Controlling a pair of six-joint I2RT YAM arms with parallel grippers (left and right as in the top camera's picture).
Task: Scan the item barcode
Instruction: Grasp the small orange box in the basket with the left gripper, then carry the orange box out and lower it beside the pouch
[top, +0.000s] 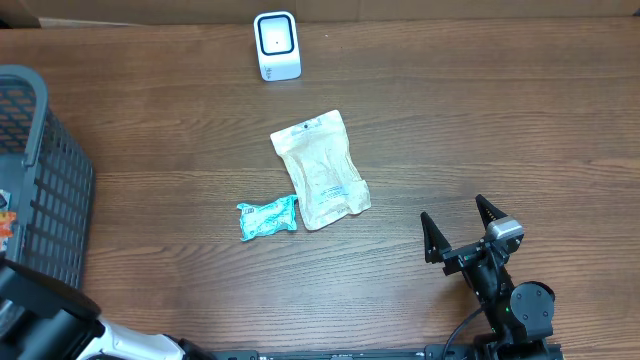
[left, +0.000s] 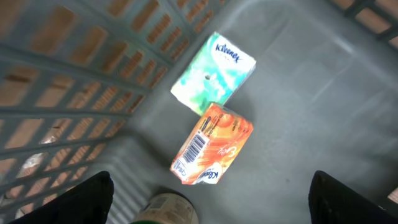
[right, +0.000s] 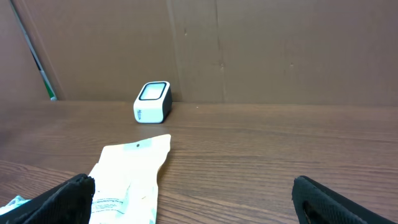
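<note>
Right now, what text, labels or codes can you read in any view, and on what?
"Kleenex": on the tissue pack in the basket.
Barcode on the orange pack: digits and brand script too blurred to read.
Print on the white pouch: too small.
Print on the teal packet: too small.
Marks on the scanner: too small.

I take the pouch (top: 320, 170), lying mid-desk (top: 500, 120), as my mark. The barcode scanner (top: 277, 45) stands behind it, well apart and slightly left. A small packet (top: 267, 217) lies just beside its near left corner. The basket (top: 40, 190) sits far to its left at the desk edge. In the basket a Kleenex tissue pack (left: 213, 73) touches a barcoded packet (left: 211, 144), with a round-topped container (left: 165, 210) just beside that packet.
</note>
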